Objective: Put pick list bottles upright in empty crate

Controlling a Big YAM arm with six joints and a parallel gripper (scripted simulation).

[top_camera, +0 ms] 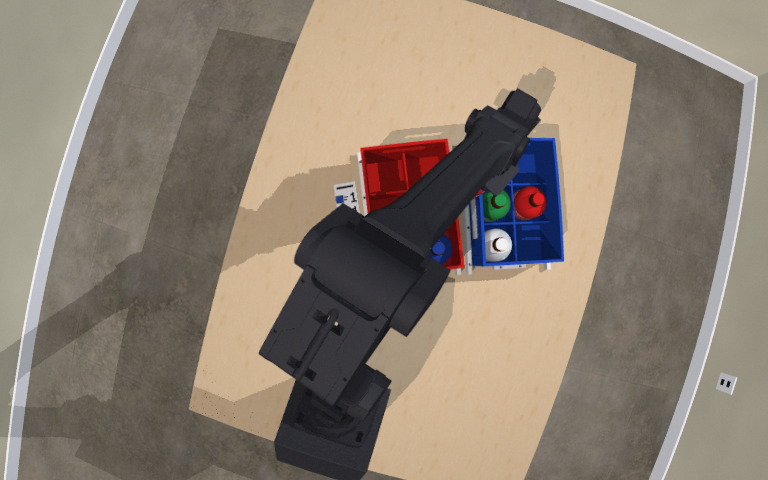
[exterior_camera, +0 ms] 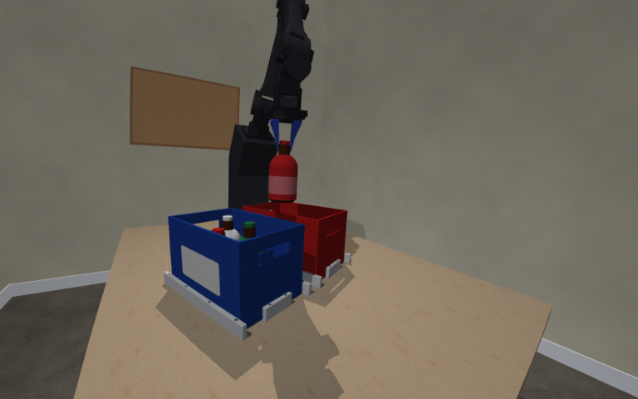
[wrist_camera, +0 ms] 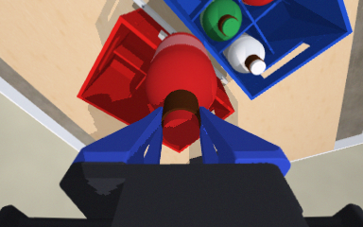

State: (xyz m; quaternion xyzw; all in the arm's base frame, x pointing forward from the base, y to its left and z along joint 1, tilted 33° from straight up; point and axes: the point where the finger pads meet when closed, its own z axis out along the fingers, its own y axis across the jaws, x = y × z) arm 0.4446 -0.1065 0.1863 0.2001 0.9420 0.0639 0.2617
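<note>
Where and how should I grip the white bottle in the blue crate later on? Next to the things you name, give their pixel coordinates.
I'd take the white bottle (top_camera: 497,245) (wrist_camera: 245,52) by its narrow brown neck, coming from straight above with the gripper (exterior_camera: 284,148) (wrist_camera: 181,113): it stands upright, and the walls of the blue crate (top_camera: 558,198) (exterior_camera: 270,282) (wrist_camera: 348,29) surround its wide body.
</note>
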